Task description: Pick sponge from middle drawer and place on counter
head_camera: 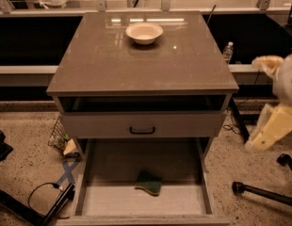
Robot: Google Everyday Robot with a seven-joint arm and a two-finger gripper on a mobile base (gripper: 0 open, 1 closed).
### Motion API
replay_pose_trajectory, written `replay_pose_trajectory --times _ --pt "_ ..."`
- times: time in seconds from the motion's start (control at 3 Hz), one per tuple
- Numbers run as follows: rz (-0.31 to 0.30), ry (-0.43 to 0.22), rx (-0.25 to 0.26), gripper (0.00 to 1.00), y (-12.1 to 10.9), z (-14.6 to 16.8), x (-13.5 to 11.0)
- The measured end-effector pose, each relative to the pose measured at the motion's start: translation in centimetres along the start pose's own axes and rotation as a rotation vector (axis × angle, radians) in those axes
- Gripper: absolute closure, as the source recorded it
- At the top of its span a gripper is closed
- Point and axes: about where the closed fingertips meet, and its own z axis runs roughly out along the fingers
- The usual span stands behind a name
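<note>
Your counter (136,65) carried a white bowl (144,32) near its back edge; your claw (271,124) hung off its right side.
</note>
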Motion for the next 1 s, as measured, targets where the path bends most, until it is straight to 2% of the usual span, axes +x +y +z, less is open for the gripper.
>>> replay_pose_trajectory --times 0.33,0.67,1.0 --pt "-0.010 -0.092 0.040 0.00 1.2 2.3 2.0" --pt "0.025 -0.174 0.062 0.00 2.0 6.1 4.1" --pt "0.029 -0.175 0.068 0.00 2.0 6.2 4.0"
